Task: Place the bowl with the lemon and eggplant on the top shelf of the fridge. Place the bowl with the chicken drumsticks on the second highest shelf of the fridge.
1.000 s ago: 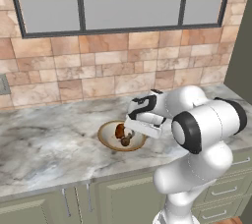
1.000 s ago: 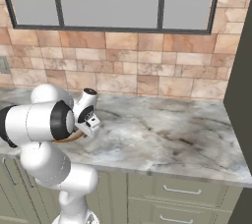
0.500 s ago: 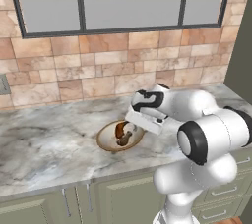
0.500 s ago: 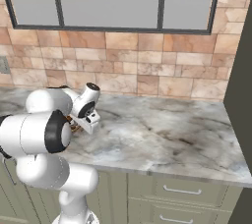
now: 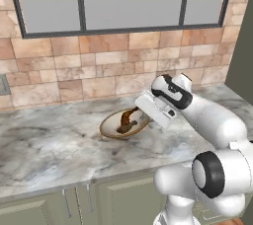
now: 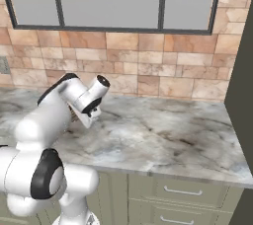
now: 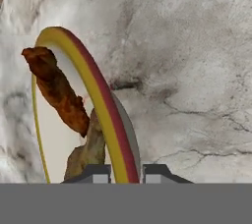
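Gripping: gripper (image 7: 125,173) sits nearly closed, one finger tip on each side of the rim of the shallow bowl (image 5: 109,127); it looks pinched on that rim.
Bowl: on the marble counter (image 5: 44,150), below the tiled wall, near the counter's middle in the left base view; it looks tilted toward the camera, and whether it has left the stone I cannot tell.
Contents: two brown drumsticks (image 5: 127,122) lie inside, one long piece over a lumpier one.
Progress: early, by my reading. This bowl is not yet in the fridge; the second-highest shelf is its goal. For the orange bowl with lemon and eggplant, nothing here tells whether its step is done.
Left: lift, drive to the fridge, set the bowl down level.
Left base view: gives the bowl's place on the counter and the arm reaching from the right.
Hand view: gives the close rim contact, a yellow and red edge (image 7: 101,100) running between the tips.
Right base view: the arm's own white links cover the bowl; a dark cabinet side (image 6: 242,120) stands at right.
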